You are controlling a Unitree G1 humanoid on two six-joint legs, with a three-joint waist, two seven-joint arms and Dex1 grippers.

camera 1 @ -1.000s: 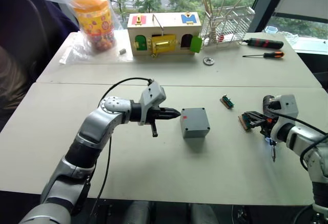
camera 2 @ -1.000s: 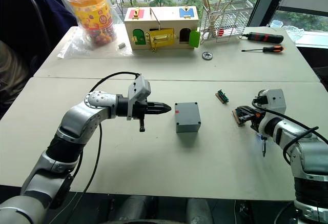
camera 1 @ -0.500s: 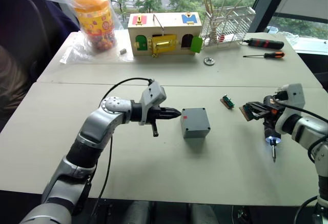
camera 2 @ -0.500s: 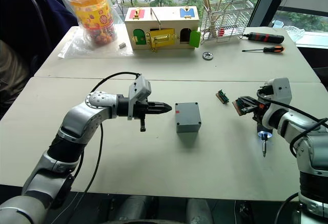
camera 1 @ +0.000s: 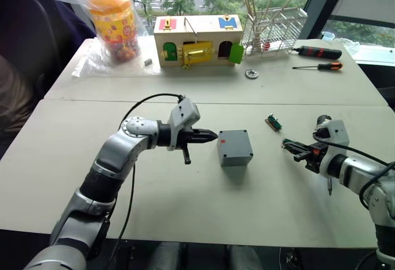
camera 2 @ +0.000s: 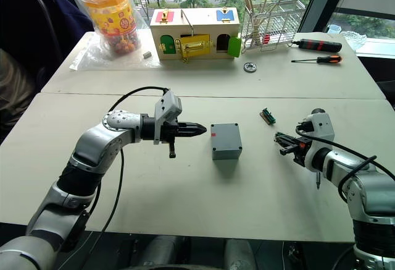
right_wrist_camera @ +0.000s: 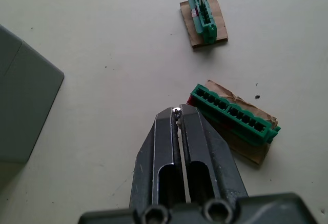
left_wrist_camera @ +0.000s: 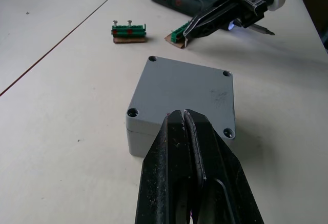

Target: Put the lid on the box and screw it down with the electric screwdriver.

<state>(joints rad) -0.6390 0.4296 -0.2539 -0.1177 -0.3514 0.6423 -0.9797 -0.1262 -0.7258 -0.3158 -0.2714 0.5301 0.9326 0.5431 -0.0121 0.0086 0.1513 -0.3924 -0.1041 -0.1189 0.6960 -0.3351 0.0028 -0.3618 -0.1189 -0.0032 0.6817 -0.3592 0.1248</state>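
The grey box (camera 1: 234, 147) stands mid-table with the lid (left_wrist_camera: 182, 88) lying flat on top, its corner holes dark. My left gripper (camera 1: 213, 136) is shut and empty, its tips just left of the box's upper edge. My right gripper (camera 1: 285, 141) hovers to the right of the box, pointing at it, shut on a small silver screw (right_wrist_camera: 177, 112) at its tips. The electric screwdriver (left_wrist_camera: 179, 1) lies on the table behind the right gripper. Its thin bit (camera 1: 329, 185) pokes out beside my right forearm.
Two green terminal blocks on cardboard (right_wrist_camera: 233, 115) (camera 1: 273, 122) lie right of the box. Along the far table stand a wooden box with coloured doors (camera 1: 196, 40), a bagged orange jar (camera 1: 114, 23), a wire rack (camera 1: 271, 26), two hand screwdrivers (camera 1: 318, 52) and a washer (camera 1: 251, 73).
My right gripper shifted slightly left and lower toward the box. The left arm and box have not moved.
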